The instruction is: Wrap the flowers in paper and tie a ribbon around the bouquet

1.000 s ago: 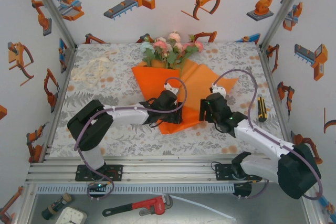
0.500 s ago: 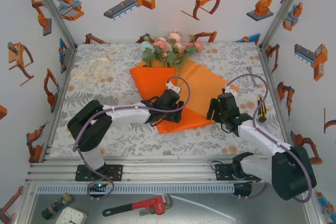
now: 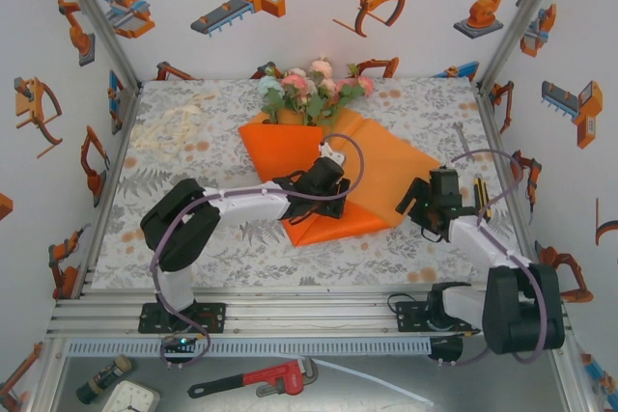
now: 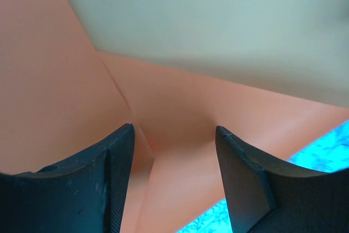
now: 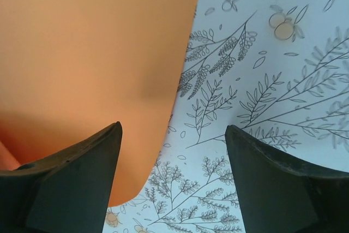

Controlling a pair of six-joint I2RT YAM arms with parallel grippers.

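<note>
We see our left tool (image 4: 174, 135) with its jaws set apart and nothing pinched between them; it sits low over a crease in the large bright orange matte paper sheet (image 4: 65, 80), which runs under and between both jaws. From above, this tool is on the near half of the sheet, about the middle of the table (image 3: 126, 267). Our right tool (image 5: 173, 129) is also spread wide and has hold of nothing; its left jaw stands over the sheet's curved right edge and its right jaw over the grey-and-orange floral printed cloth (image 5: 262, 80) that covers the table. Seen from above, this tool is just beside the sheet's right corner, towards the table's right edge

The sheet lies flat across the centre of the table, with its left part folded over into a darker flap. The bunch of pink, peach and pale mint flowers (image 3: 307, 89) lies with its stems under that flap, and its blooms and green leaves stick out at the middle of the table's far edge. The thin cream-white ribbon (image 3: 174, 127) lies in a loose heap near the far left corner, well apart from the sheet. We also see a yellow-and-black handled object (image 3: 481, 198) by the right edge, just beyond our right tool
</note>
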